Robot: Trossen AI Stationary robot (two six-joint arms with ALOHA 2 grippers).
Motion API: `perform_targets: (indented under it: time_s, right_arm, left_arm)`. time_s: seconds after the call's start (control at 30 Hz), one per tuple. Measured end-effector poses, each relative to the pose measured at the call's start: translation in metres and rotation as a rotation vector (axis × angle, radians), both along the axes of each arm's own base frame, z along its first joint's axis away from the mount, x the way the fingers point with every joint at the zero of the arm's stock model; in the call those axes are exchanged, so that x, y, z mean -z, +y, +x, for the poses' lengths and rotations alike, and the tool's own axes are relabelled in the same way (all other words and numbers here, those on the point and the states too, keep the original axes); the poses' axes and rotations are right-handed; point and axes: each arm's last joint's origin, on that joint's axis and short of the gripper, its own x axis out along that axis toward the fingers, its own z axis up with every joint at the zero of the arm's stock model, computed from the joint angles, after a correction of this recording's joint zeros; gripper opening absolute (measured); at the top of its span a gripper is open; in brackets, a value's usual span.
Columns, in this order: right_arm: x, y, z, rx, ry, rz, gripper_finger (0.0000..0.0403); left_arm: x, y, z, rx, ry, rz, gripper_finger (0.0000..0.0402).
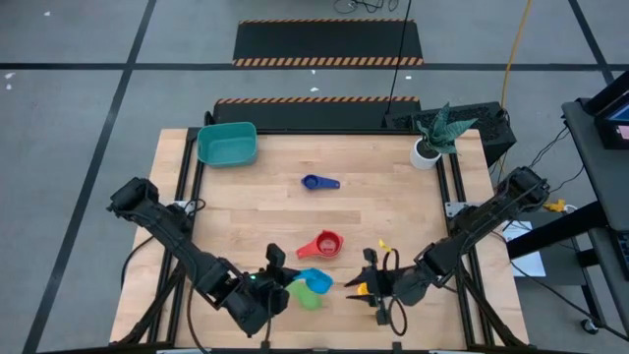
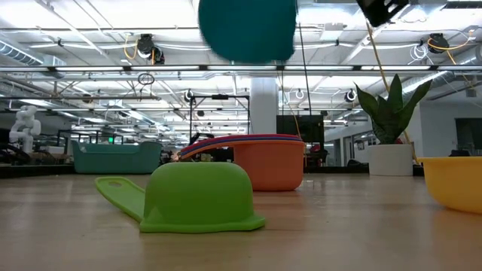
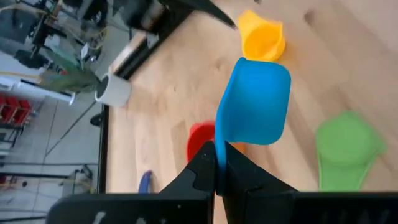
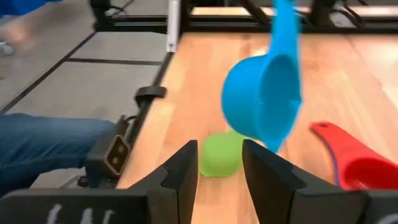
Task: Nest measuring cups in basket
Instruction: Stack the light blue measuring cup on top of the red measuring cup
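- The teal basket (image 1: 227, 144), a smooth plastic tub with rounded corners, is sitting at the upper left of the wooden table (image 1: 295, 221) in the high view.
- The left gripper (image 3: 217, 167), at the lower centre, is pinching the flat handle of the light blue cup (image 3: 255, 102), holding it above the table.
- The green cup (image 2: 197, 197) is lying upside down; the low view shows its domed back and flat handle.
- The red cup (image 1: 324, 244) is sitting mid-table, the dark blue cup (image 1: 317, 182) above it.
- The right gripper (image 4: 219, 169) is standing with its fingers apart, holding nothing, next to the glossy yellow cup (image 3: 262, 37).
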Motion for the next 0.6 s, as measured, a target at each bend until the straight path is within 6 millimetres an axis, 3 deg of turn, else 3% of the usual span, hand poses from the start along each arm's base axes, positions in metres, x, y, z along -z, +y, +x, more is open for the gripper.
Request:
perform_targets:
  time_s: [0.27,0.6]
  right_arm:
    - [-0.008,-0.009,-0.011,0.078,0.038,-0.022,0.0119]
    - [-0.022,-0.008,-0.022,0.092,0.010,0.076,0.0119]
  left_arm:
    - [0.018,0.011,0.002,-0.030,0.009,0.148,0.0008]
    - [0.044,0.033,0.015,0.056,0.070,0.497,0.0009]
